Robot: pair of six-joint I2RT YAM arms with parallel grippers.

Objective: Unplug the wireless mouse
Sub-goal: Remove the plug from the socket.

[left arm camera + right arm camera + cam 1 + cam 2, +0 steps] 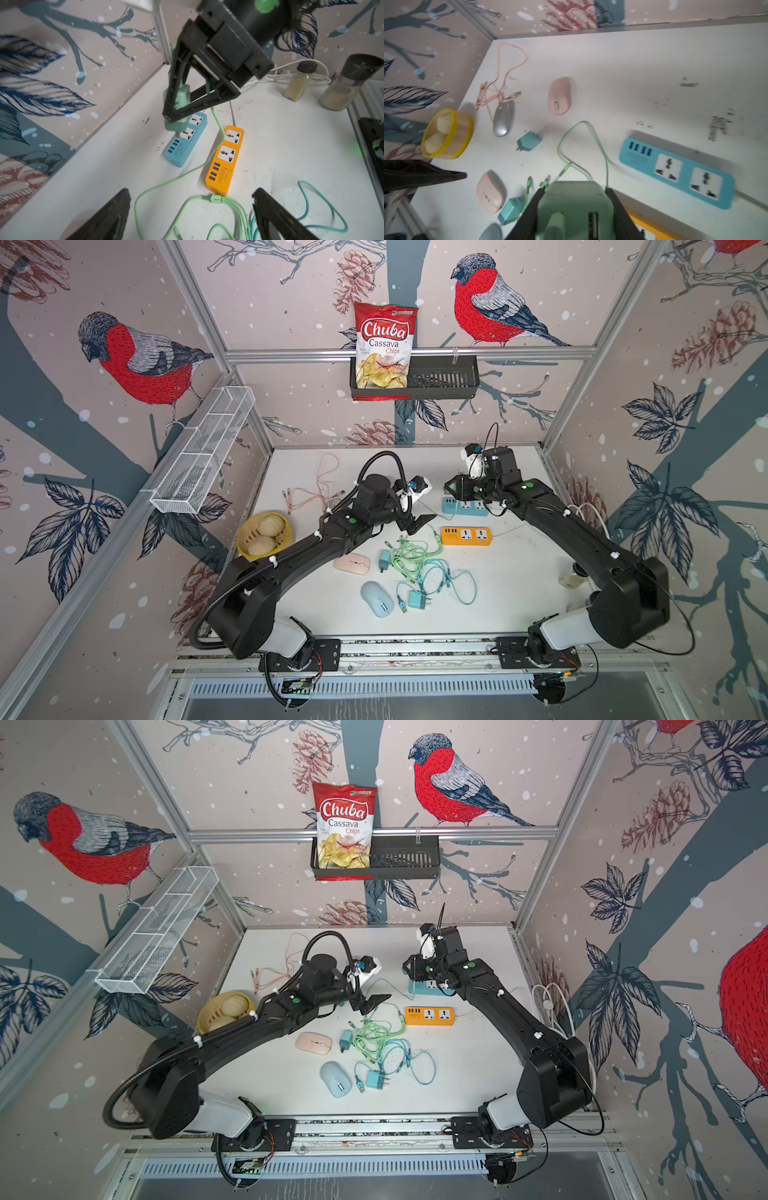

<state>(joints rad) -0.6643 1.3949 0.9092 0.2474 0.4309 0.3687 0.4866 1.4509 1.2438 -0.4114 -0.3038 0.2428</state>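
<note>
The right gripper (pixel 169 117) pinches a green adapter (pixel 575 205) between its 2 fingers. It holds the adapter in the air just off the left end of the blue power strip (pixel 465 507), apart from the strip's 2 sockets.

A green cable (pixel 582 122) leaves the adapter and drops to the white table (pixel 519 593). It runs to a splitter (pixel 215 199) just beside the left end of the orange power strip (pixel 466 536), which lies nearer than the blue one. From there it joins a tangle of green and teal cables (pixel 411 558) at mid-table.

The left gripper (pixel 417 523) hovers above the table just left of the orange strip, its jaws spread wide with nothing between them.

4 mice show in the right wrist view.
- A pink mouse (pixel 352 563) lies just left of the tangle, beside a teal charger (pixel 384 560).
- A blue mouse (pixel 377 598) lies nearer, toward the front edge.
- A silver mouse (pixel 504 118) and a second pink mouse (pixel 559 96) lie farther back, under the left arm and hidden from both top views.

Loose green plug ends rest on the table near the pink mouse. Whether any cable end sits in a mouse cannot be told.
</note>
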